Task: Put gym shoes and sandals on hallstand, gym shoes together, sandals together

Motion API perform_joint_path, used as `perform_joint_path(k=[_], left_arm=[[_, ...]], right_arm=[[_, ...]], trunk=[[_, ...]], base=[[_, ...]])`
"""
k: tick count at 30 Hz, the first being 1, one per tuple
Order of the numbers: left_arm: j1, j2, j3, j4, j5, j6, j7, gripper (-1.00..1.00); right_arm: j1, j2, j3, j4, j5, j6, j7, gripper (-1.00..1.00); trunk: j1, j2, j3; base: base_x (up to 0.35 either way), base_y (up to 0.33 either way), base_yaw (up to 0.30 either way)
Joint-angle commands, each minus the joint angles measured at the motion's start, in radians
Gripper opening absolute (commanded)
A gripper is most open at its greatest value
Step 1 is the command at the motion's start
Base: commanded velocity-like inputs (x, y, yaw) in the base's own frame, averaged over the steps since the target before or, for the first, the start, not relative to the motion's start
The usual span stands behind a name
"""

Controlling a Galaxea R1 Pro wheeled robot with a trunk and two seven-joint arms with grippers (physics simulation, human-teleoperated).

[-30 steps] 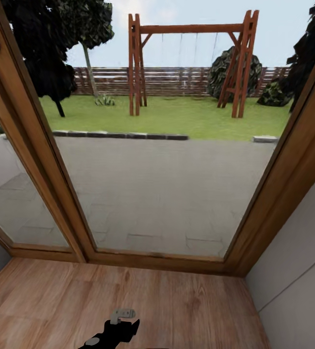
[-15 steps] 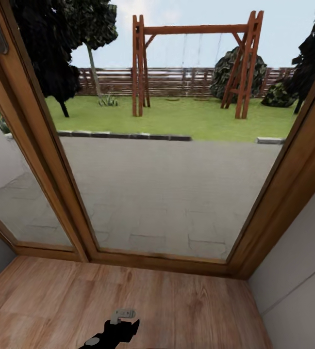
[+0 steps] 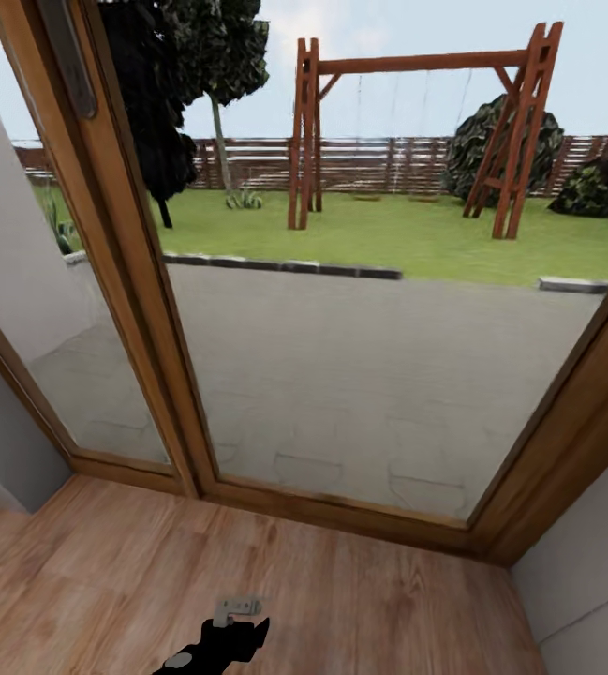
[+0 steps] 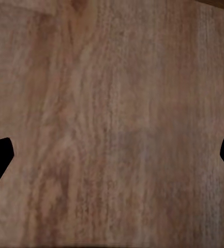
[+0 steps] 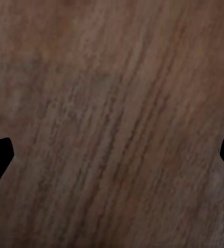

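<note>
Head view faces a glass door point(image 3: 341, 356); bare wood floor point(image 3: 360, 600) below. Left gripper point(image 4: 112, 160) and right gripper point(image 5: 112, 160) both spread, holding nothing. Which way the shoes lie can't be told.

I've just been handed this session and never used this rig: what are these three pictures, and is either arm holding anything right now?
The big picture comes from the camera on the robot's head, looking forward and down. It faces a glass door with a wooden frame; beyond it lie a paved patio, a lawn and a wooden swing set. Indoors you see the corridor floor of wood planks, and a dark piece of the robot itself at the bottom edge.

The other two pictures come from cameras near each gripper, looking along its two fingers. The black shapes at the edges are the fingertips. The left gripper and the right gripper both stand wide open, with bare wood floor between the tips. Neither holds anything.
</note>
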Motion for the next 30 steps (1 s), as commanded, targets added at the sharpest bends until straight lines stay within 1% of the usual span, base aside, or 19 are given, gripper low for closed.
perform_joint_path(k=[1, 6, 9, 24, 30], left_arm=[[0.000, 0.000, 0.000, 0.000, 0.000, 0.000, 0.000, 1.00], [0.000, 0.000, 0.000, 0.000, 0.000, 0.000, 0.000, 1.00], [0.000, 0.000, -0.001, 0.000, 0.000, 0.000, 0.000, 1.00], [0.000, 0.000, -0.001, 0.000, 0.000, 0.000, 0.000, 1.00], [0.000, 0.000, 0.000, 0.000, 0.000, 0.000, 0.000, 1.00]], right_arm=[[0.000, 0.000, 0.000, 0.000, 0.000, 0.000, 0.000, 1.00], [0.000, 0.000, 0.000, 0.000, 0.000, 0.000, 0.000, 1.00], [0.000, 0.000, 0.000, 0.000, 0.000, 0.000, 0.000, 1.00], [0.000, 0.000, 0.000, 0.000, 0.000, 0.000, 0.000, 1.00], [0.000, 0.000, 0.000, 0.000, 0.000, 0.000, 0.000, 1.00]], trunk=[[0.000, 0.000, 0.001], [0.000, 0.000, 0.005], [0.000, 0.000, 0.006], [0.000, 0.000, 0.007], [0.000, 0.000, 0.009]], base=[[0.000, 0.000, 0.239], [0.024, 0.000, 0.187], [0.168, 0.000, 0.081], [0.305, 0.000, 0.022], [0.144, 0.000, 0.178]])
